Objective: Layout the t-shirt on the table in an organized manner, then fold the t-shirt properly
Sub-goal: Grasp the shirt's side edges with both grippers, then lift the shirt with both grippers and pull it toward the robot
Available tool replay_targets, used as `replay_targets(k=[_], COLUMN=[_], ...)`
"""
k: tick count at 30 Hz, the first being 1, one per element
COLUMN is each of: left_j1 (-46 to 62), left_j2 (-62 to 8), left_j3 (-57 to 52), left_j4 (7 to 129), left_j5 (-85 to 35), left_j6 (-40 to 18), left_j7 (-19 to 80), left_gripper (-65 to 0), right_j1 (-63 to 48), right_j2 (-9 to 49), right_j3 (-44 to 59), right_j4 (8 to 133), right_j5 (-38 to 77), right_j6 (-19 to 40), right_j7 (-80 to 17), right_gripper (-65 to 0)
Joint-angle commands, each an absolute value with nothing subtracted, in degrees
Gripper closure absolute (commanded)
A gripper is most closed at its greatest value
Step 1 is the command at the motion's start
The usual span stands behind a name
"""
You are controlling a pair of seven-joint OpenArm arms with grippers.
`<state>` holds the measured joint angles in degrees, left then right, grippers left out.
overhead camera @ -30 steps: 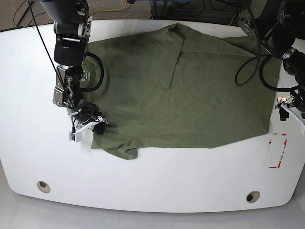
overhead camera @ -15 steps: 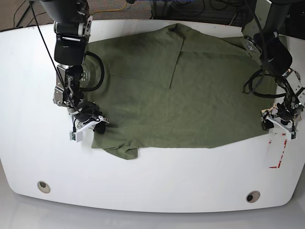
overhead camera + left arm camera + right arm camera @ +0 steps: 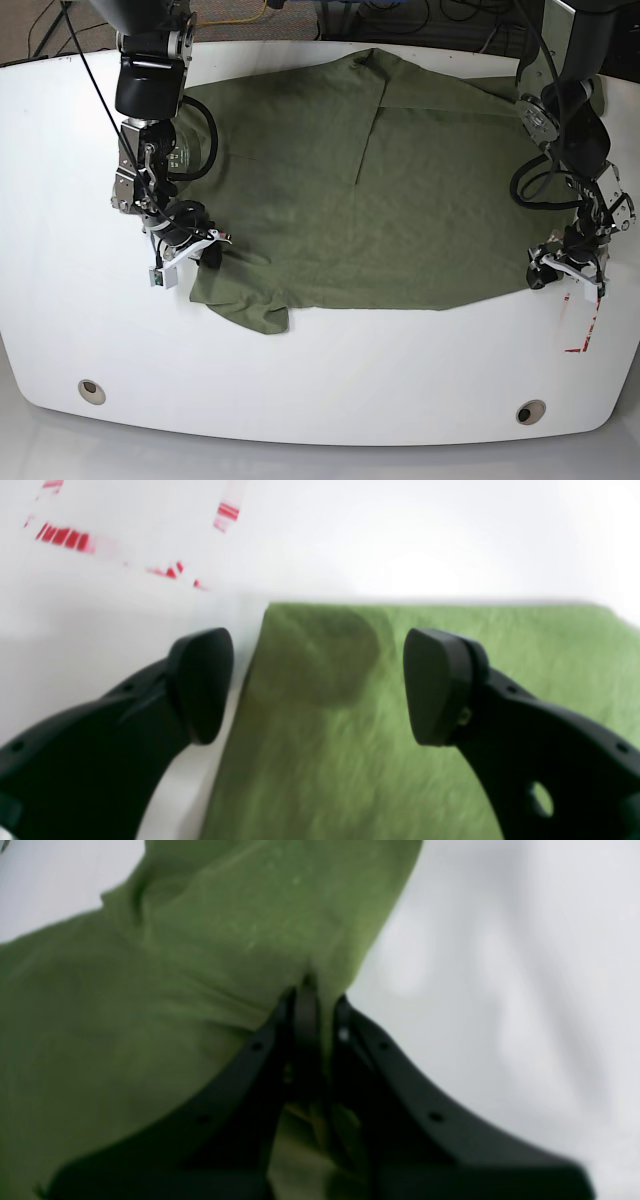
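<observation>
The olive-green t-shirt [image 3: 400, 200] lies spread across the white table [image 3: 300, 380], with a sleeve bunched at its near left corner. In the base view my right gripper [image 3: 208, 256] sits at the shirt's left edge. The right wrist view shows this gripper [image 3: 315, 1000] shut on a pinched fold of the shirt [image 3: 150, 1015]. My left gripper [image 3: 560, 268] is at the shirt's near right corner. In the left wrist view it [image 3: 317, 685] is open, one finger [image 3: 200, 685] over bare table and the other over the cloth [image 3: 400, 740], straddling the shirt's edge.
A red tape mark [image 3: 585, 325] lies just beyond the shirt's right corner, and it also shows as red tape [image 3: 65, 535] in the left wrist view. Two round grommet holes [image 3: 91, 390] [image 3: 530, 412] sit near the table's front edge. Cables run along the back edge.
My left arm has swung in from the table's right edge to the shirt's near right corner. The right gripper has shifted slightly, keeping its hold on the shirt's left edge.
</observation>
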<state>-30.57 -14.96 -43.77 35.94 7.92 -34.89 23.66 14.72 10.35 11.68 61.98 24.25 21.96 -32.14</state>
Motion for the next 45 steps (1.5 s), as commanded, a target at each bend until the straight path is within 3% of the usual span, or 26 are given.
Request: replay_targets(k=[1, 6, 8, 13, 14, 15, 17, 28, 36, 45], left_j1=[-31.52, -31.6, -32.04, -32.92, -33.01, -33.01, -33.19, -32.66, -29.67, -29.85], left_j2=[-15.34, -15.16, -15.08, -13.58, -12.88, -12.79, -12.44, -10.77, -9.8, -8.92], left_j3=[-43.65, -43.47, -42.68, -39.25, -39.08, -39.08, -38.81, -39.25, -42.15, -42.15], left_j4=[34.77, 34.77, 34.77, 34.68, 34.77, 34.77, 34.77, 42.59, 62.73, 76.18], left_j5=[7.96, 7.96, 7.87, 7.6, 7.6, 7.6, 7.6, 7.52, 7.43, 7.43], left_j6=[-35.3, -35.3, -35.3, -35.3, -35.3, -35.3, -35.3, -35.74, -40.0, -40.0], left_j7=[24.13, 24.13, 24.13, 24.22, 24.31, 24.31, 24.48, 26.33, 38.73, 47.25], left_gripper=[-50.0, -49.3, -45.3, -23.6, -14.2, -11.8, 0.0, 0.0, 0.0, 0.0], right_j1=[16.22, 14.73, 14.11, 13.32, 13.32, 13.32, 12.97, 12.53, 10.07, 10.51], right_j2=[10.95, 10.95, 10.95, 10.95, 10.95, 10.95, 10.95, 11.21, 12.09, 14.99], right_j3=[11.82, 11.82, 11.82, 11.82, 11.82, 11.82, 11.82, 11.82, 12.26, 12.26], right_j4=[65.01, 68.53, 69.85, 70.81, 70.81, 70.81, 70.81, 72.75, 82.86, 89.71], right_j5=[24.66, 24.75, 24.75, 24.75, 24.75, 24.75, 24.75, 24.66, 24.66, 24.66], right_j6=[22.11, 22.11, 22.11, 22.11, 22.11, 22.11, 22.11, 21.93, 21.76, 21.67], right_j7=[-32.48, -33.36, -33.45, -33.45, -33.45, -33.45, -33.45, -33.54, -37.76, -39.87], right_gripper=[-0.8, -0.8, -0.8, -0.8, -0.8, -0.8, -0.8, -0.5, 0.0, 0.0])
